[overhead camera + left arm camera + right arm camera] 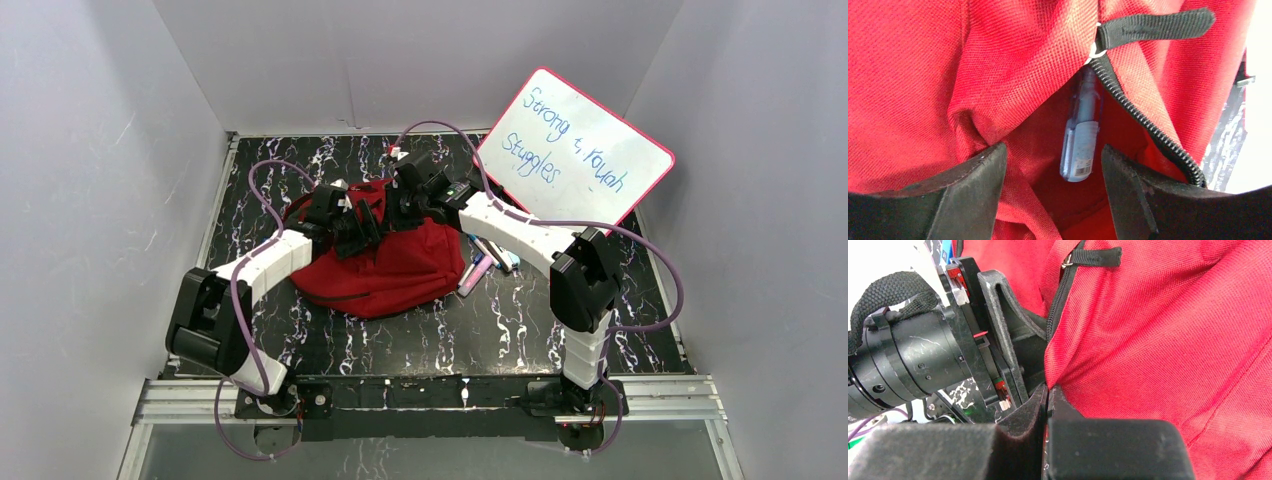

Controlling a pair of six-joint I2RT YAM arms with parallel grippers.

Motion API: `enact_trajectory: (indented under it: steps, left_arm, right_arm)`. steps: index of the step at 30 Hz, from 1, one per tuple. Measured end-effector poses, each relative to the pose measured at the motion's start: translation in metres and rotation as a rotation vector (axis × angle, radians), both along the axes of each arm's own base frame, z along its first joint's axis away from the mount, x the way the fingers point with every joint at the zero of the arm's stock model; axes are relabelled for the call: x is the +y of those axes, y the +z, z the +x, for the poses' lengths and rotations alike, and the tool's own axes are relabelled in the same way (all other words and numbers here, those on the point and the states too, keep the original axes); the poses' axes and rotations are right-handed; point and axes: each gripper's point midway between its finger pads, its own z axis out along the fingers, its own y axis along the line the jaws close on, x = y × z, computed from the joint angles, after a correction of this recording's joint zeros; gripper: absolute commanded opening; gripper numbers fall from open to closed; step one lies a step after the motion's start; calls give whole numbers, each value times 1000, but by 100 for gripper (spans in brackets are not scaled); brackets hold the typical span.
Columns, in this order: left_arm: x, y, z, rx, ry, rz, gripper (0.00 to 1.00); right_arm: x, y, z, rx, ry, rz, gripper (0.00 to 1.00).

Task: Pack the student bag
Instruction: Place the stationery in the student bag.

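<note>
The student bag lies red and crumpled mid-table. My left gripper hangs open just over its unzipped pocket, with nothing between the fingers. Inside the pocket, beyond the fingertips, lies a clear blue tube-shaped item with a barcode label, partly tucked under the fabric. The dark zipper runs along the right edge of the opening. My right gripper is shut on the bag's fabric edge beside the zipper, holding that side up. Both grippers meet over the bag's far end.
A pink-rimmed whiteboard with handwriting leans at the back right. Several pens or markers lie on the dark marbled table right of the bag, under the right arm. The left gripper's body sits close to the left of my right fingers.
</note>
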Motion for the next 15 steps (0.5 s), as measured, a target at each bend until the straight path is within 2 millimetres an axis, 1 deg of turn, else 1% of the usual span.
enact_trajectory:
  steps: [6,10,15]
  left_arm:
    - [20,5,-7,6,11,127,60]
    - [35,11,-9,-5,23,210,53]
    - [50,8,-15,10,30,292,52]
  right_arm:
    - [3,2,-2,10,8,17,9]
    - [5,3,-2,8,10,24,10]
    - [5,1,-2,10,12,28,11]
